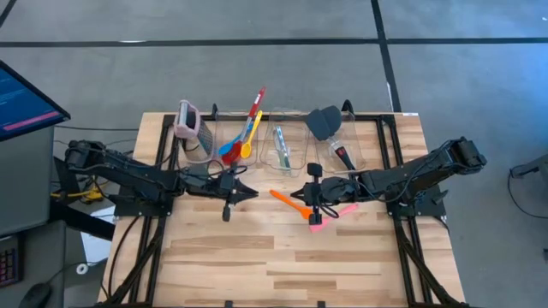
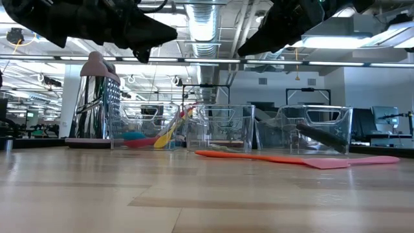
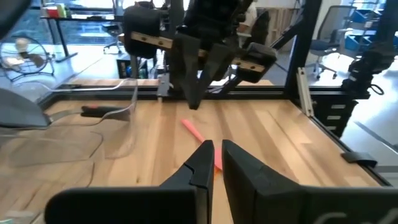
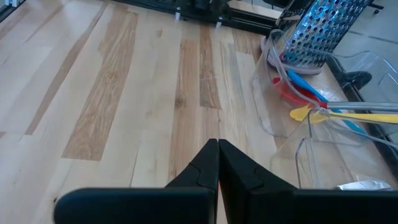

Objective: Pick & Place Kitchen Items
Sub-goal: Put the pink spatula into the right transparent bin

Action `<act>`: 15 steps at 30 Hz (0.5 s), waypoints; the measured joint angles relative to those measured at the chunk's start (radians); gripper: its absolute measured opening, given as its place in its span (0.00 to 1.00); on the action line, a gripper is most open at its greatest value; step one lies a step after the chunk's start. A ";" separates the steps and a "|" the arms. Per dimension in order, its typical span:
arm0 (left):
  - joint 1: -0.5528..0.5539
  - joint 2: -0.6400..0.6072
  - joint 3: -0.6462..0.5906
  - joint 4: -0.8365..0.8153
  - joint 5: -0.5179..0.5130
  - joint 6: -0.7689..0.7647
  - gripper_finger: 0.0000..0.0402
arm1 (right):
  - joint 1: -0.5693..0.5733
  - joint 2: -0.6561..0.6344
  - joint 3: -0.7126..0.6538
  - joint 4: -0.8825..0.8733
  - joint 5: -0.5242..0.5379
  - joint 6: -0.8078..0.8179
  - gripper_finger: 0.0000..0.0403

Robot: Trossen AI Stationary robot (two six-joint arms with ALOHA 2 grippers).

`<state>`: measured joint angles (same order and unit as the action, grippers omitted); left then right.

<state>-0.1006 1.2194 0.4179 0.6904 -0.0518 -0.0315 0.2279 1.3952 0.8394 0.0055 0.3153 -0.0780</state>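
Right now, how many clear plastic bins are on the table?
3, in a row along the table's far edge: left bin with spoons, middle bin, right bin holding a black spatula.

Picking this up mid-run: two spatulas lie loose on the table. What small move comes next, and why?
Probably open the left gripper and lower it toward the orange spatula. Its jaws are nearly shut and empty, hanging above the table, with that spatula lying just ahead.

Wood-plank tabletop [image 1: 257, 257]. Along far edge: metal grater [image 1: 188, 124] toward the far-left corner, then three clear bins [image 1: 282, 145] in a row. Mid-tabletop: orange spatula [image 1: 287, 199] and pink spatula [image 1: 330, 216], lying flat, just beside each other.
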 joint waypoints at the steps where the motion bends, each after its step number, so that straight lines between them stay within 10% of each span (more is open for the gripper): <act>1: 0.000 0.000 0.000 0.001 0.000 0.000 0.04 | -0.001 0.000 0.000 0.000 0.000 0.000 0.00; 15: 0.005 0.000 0.000 0.009 0.000 0.052 0.04 | -0.049 0.000 0.000 0.000 0.000 0.005 0.00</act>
<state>-0.0959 1.2194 0.4179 0.6999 -0.0521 0.0208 0.1791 1.3952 0.8394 0.0055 0.3157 -0.0725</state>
